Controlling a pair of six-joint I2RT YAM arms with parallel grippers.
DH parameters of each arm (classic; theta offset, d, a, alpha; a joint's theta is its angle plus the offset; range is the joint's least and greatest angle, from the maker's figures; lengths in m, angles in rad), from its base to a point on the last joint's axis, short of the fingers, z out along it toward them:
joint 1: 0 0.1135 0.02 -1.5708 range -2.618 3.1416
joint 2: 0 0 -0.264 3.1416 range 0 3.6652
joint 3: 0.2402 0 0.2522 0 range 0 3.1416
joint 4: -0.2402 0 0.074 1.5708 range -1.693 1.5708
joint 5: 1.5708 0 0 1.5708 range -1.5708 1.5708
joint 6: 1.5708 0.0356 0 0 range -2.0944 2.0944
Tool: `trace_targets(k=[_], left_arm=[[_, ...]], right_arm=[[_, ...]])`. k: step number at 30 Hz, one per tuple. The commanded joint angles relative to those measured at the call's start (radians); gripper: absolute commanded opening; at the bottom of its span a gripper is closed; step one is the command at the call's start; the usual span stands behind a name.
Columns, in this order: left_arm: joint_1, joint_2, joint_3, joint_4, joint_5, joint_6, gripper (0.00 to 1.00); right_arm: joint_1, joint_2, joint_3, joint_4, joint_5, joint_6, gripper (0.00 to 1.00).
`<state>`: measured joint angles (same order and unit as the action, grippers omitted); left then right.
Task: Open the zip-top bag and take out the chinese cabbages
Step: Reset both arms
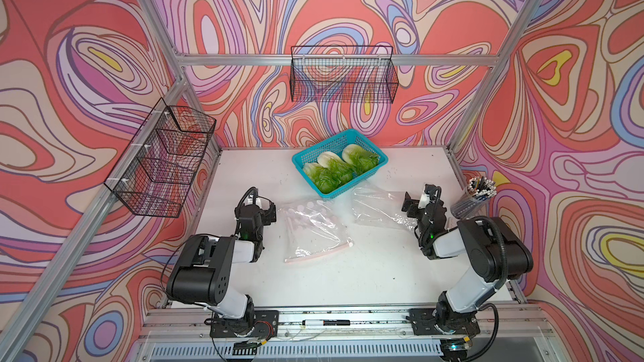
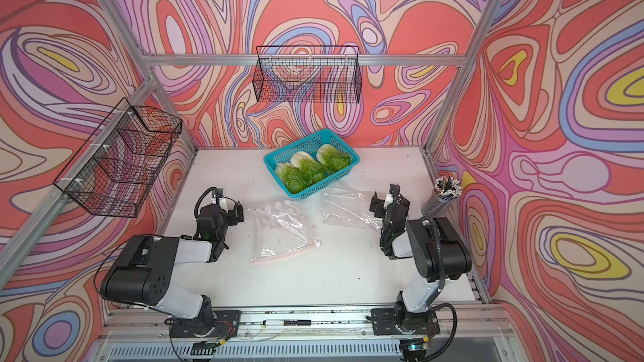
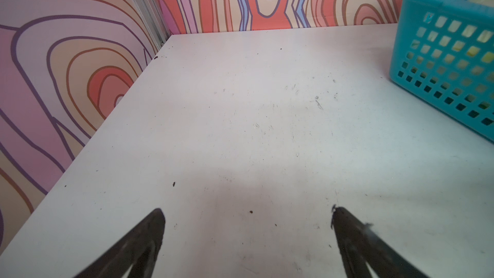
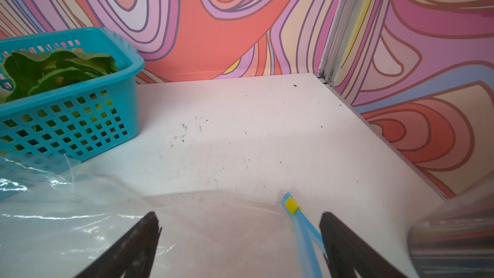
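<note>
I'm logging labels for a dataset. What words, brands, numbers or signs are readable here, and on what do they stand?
No text can be read in any view.
Marker: there is print on its barrel, too small to read.
Pencils: any print is too small to tell.

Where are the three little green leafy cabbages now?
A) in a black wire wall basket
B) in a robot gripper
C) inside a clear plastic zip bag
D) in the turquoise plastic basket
D: the three green leafy cabbages lie side by side in the turquoise plastic basket; the clear pink-zipped bag and the clear blue-zipped bag look empty.
</note>
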<state>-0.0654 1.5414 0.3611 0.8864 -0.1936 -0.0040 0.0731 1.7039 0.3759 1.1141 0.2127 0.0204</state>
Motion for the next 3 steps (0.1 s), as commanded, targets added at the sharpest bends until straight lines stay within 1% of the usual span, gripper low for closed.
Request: trace_targets(k=[1, 3], left_arm=[[0.006, 0.008, 0.007, 0.036, 0.002, 0.0, 1.0], [0.006, 0.005, 0.006, 0.03, 0.004, -0.003, 1.0]], right_arm=[[-0.002, 0.007, 0.011, 0.025, 0.002, 0.0, 0.98], [-0.003, 0.007, 0.011, 0.024, 0.002, 0.0, 0.98]])
